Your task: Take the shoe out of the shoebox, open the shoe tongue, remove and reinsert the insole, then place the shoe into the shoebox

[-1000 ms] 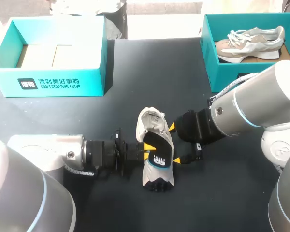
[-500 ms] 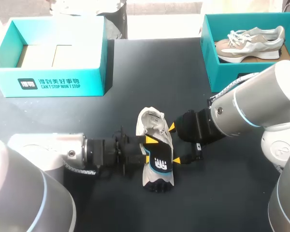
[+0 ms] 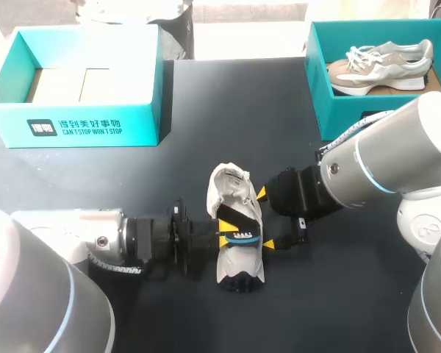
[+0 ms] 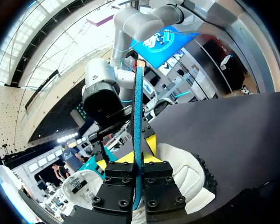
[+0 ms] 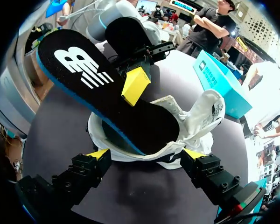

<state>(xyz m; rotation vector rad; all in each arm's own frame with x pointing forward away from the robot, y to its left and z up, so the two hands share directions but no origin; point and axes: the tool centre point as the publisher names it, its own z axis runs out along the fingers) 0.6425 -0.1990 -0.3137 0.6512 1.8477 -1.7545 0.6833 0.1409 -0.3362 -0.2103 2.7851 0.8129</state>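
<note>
A white shoe (image 3: pixel 234 193) lies on the dark table, heel toward me. Its black insole (image 3: pixel 244 237) with a blue edge sticks up out of the opening, its toe end still inside the shoe. My left gripper (image 3: pixel 222 240) comes in from the left and is shut on the insole. The left wrist view shows the insole (image 4: pixel 138 107) edge-on between those fingers, over the shoe (image 4: pixel 189 175). My right gripper (image 3: pixel 264 218) is open, its fingertips along the shoe's right side. From the right wrist I see the insole (image 5: pixel 98 88) rising from the shoe (image 5: pixel 198 119) ahead of the right gripper (image 5: pixel 145 154).
A teal shoebox (image 3: pixel 95 125) with cardboard inside stands at the back left. A second teal box (image 3: pixel 320 92) at the back right holds a beige sneaker (image 3: pixel 382 62). Both arms lie low over the table on either side of the shoe.
The left gripper let go briefly, then shut again on the insole. The insole has turned from lying logo-up to standing nearly on edge. The right arm has not moved.
</note>
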